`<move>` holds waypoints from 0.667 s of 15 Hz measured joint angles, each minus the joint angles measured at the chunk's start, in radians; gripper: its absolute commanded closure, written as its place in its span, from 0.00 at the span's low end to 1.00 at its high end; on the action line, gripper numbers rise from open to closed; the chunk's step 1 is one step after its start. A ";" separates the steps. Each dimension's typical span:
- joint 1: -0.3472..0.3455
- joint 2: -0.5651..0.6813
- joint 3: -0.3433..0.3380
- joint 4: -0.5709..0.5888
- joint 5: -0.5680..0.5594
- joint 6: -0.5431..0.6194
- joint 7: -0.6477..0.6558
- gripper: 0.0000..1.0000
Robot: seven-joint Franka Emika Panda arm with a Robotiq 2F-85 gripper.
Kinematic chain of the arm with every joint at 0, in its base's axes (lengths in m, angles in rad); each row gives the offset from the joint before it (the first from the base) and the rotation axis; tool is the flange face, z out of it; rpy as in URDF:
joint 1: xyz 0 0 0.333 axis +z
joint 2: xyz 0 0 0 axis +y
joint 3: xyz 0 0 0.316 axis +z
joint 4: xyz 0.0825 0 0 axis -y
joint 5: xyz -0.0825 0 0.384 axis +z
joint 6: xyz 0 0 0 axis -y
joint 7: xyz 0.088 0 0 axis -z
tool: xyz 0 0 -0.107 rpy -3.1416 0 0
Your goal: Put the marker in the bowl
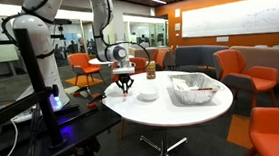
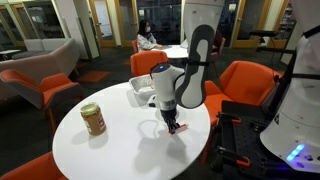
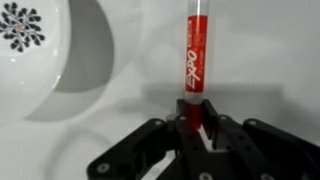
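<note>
gripper clamped on the near end of the marker, its black fingers pressed against it from both sides. the marker has a red barrel with "expo" printed lengthwise in white letters. it points away from the gripper and sits beside the bowl, outside it and not touching. the bowl is white with a dark flower-like pattern inside. in both exterior views the gripper hangs low over the round white table. past the bowl sits a crinkled silvery tray. a brown jar stands elsewhere on the table, its label too small to read.
</note>
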State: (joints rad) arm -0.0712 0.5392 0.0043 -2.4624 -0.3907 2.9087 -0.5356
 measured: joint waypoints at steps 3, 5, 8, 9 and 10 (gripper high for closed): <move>-0.070 -0.086 0.069 -0.045 0.054 0.000 -0.005 0.95; -0.122 -0.154 0.097 -0.067 0.070 0.000 -0.024 0.95; -0.183 -0.226 0.100 -0.073 0.071 0.012 -0.123 0.95; -0.204 -0.236 0.104 -0.073 0.073 0.026 -0.159 0.95; -0.228 -0.239 0.114 -0.073 0.087 0.043 -0.197 0.95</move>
State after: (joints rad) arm -0.2989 0.2999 0.1187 -2.5350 -0.3033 2.9518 -0.7321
